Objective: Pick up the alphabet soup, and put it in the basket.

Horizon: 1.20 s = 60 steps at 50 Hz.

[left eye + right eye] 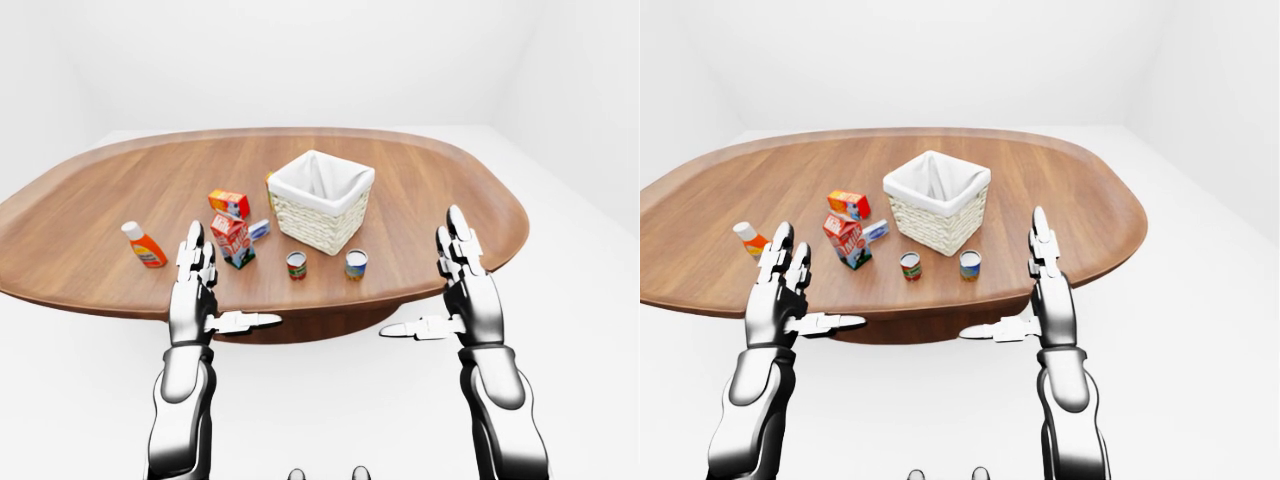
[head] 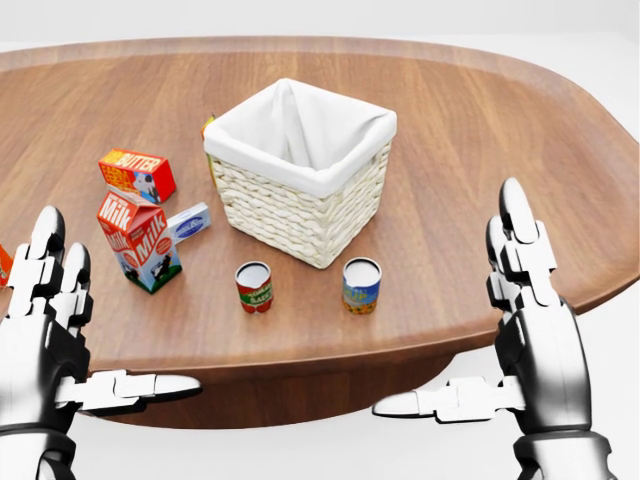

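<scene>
Status: approach step, no grasp made yet. Alphabet soup upright on the table, at 5 o'clock from the basket in the head view, near it but not touching. Red-labelled can at 9 o'clock from the soup, apart from it. Milk carton and butter box further out toward 9 and 10 o'clock; orange bottle well off at 9 o'clock in the left-eye view.

Left robot hand spread wide, thumb out sideways, holding nothing, off the table's near edge. Right robot hand likewise spread and empty, at 4 o'clock from the soup and well apart from it.

Next move, by judgement: right robot hand forward and inward toward 10 o'clock, fingers kept wide around the soup's side before closing. Risk noted: knocking the can over, or brushing the basket wall.
</scene>
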Tool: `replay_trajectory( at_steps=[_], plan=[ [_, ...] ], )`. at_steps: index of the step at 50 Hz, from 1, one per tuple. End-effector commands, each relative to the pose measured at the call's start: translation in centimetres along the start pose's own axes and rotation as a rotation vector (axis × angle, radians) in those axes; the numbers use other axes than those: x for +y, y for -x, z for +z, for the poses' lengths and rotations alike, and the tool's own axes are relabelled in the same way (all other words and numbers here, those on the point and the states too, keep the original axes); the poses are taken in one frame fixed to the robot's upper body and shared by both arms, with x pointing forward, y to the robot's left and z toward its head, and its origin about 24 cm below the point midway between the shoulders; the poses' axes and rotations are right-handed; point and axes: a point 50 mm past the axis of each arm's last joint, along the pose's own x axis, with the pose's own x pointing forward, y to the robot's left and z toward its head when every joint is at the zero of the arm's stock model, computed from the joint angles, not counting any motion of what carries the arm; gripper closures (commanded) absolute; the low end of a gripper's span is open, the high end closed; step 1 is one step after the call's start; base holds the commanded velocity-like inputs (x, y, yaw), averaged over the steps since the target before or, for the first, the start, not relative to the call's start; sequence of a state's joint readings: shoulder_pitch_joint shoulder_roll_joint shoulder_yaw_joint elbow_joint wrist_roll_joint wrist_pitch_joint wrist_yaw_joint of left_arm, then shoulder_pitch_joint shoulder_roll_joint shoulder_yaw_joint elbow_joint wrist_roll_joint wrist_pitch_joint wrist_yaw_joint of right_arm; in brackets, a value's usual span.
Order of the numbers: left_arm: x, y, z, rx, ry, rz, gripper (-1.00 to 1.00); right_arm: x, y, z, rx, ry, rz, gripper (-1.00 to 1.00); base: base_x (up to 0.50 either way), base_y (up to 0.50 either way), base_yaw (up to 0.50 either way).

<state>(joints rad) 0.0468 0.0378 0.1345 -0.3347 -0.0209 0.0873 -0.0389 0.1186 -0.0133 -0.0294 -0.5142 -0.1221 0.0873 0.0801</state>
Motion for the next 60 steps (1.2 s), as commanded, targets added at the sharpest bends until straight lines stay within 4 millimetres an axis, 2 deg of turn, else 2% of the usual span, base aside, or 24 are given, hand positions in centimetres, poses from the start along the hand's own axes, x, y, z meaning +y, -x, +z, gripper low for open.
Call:
replay_trajectory(
  at_steps=[1, 60],
  plan=[
    [-0.05, -0.01, 0.04, -0.002, -0.001, -0.002, -1.00, 0.05, -0.03, -0.03, 0.001, 0.001, 0.003, -1.00, 0.18, -0.04, 0.00],
    [-0.31, 0.09, -0.28, 0.010, -0.007, -0.013, -1.00, 0.27, -0.01, -0.35, 0.016, 0.009, 0.010, -1.00, 0.18, -0.02, 0.00]
  ],
)
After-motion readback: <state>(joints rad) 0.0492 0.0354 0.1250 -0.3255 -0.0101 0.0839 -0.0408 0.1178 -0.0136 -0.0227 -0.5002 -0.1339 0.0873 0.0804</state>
